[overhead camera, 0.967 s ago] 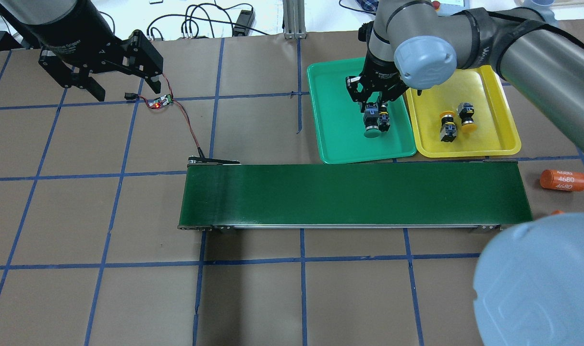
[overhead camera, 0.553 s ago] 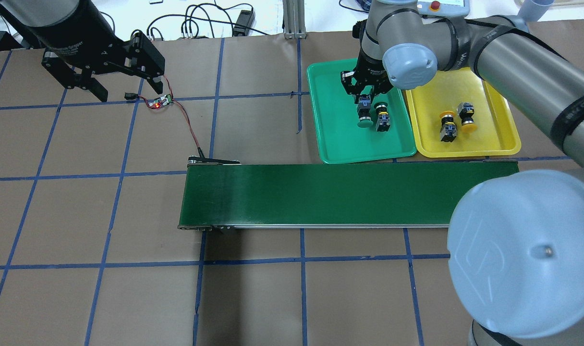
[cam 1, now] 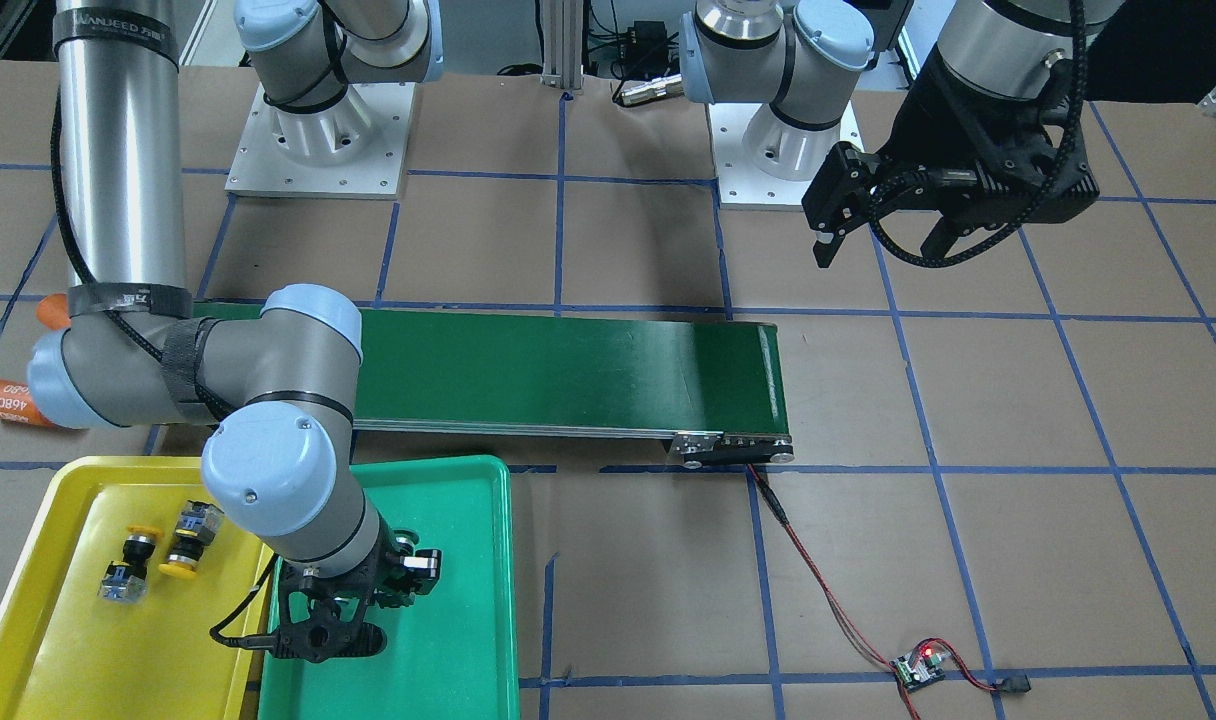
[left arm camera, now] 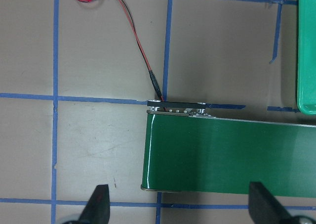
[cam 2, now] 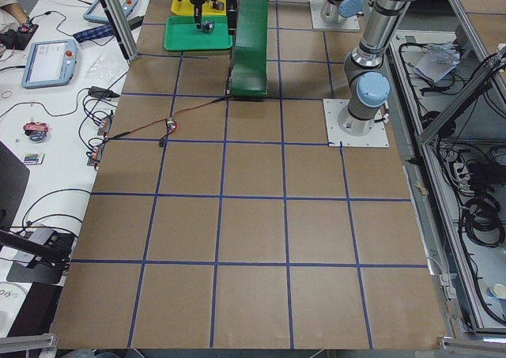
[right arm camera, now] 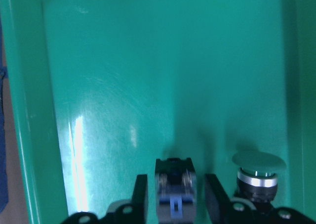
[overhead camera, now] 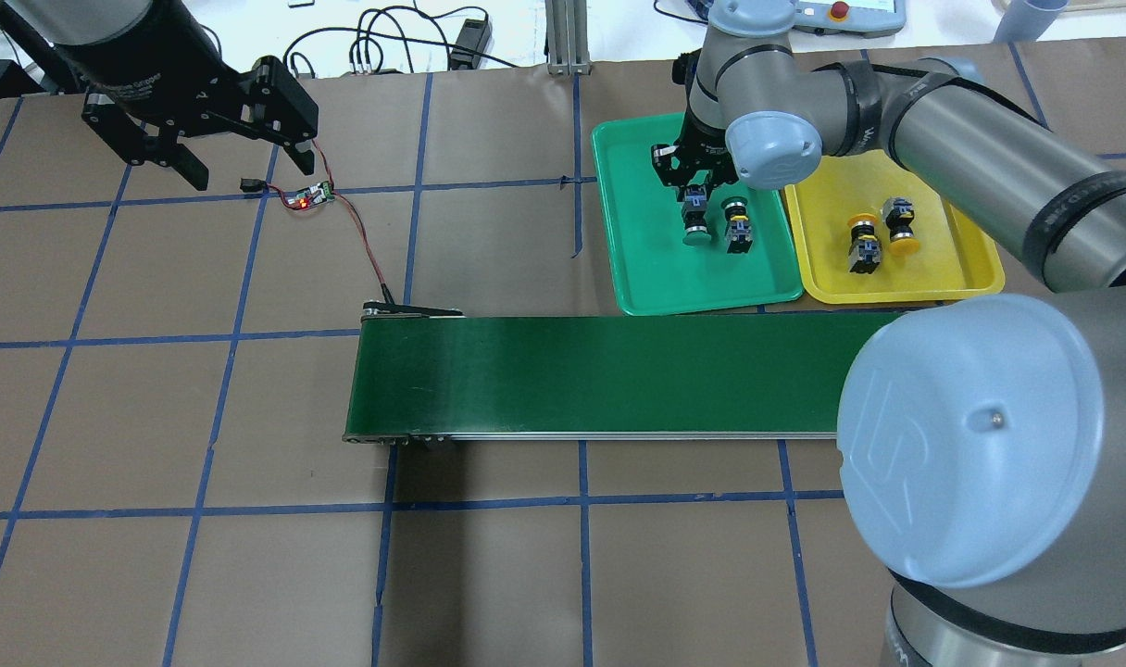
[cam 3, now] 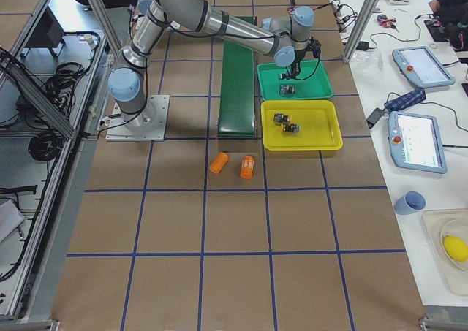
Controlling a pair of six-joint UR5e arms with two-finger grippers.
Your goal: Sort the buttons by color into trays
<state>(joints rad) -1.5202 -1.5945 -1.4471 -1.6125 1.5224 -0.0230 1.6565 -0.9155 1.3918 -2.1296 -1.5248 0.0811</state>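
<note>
In the overhead view the green tray (overhead camera: 646, 255) and the yellow tray (overhead camera: 943, 269) lie side by side at the back right. My right gripper (overhead camera: 695, 213) hangs low over the green tray, shut on a green button (overhead camera: 694, 227). The right wrist view shows that button's switch body (right arm camera: 174, 184) between the fingers (right arm camera: 141, 194). A second green button (overhead camera: 736, 225) lies just beside it in the same tray. Two yellow buttons (overhead camera: 862, 243) (overhead camera: 899, 227) lie in the yellow tray. My left gripper (overhead camera: 239, 157) hovers open and holds nothing at the far back left.
A long dark green conveyor belt (overhead camera: 600, 375) crosses the middle, right in front of both trays. A red wire runs from its left end to a small circuit board (overhead camera: 308, 195) below the left gripper. Two orange cylinders (cam 3: 218, 162) (cam 3: 247, 166) lie beyond the belt's right end.
My right gripper has carried the green button back and left over the green tray and lower, beside the other green button. The left gripper has hardly moved.
</note>
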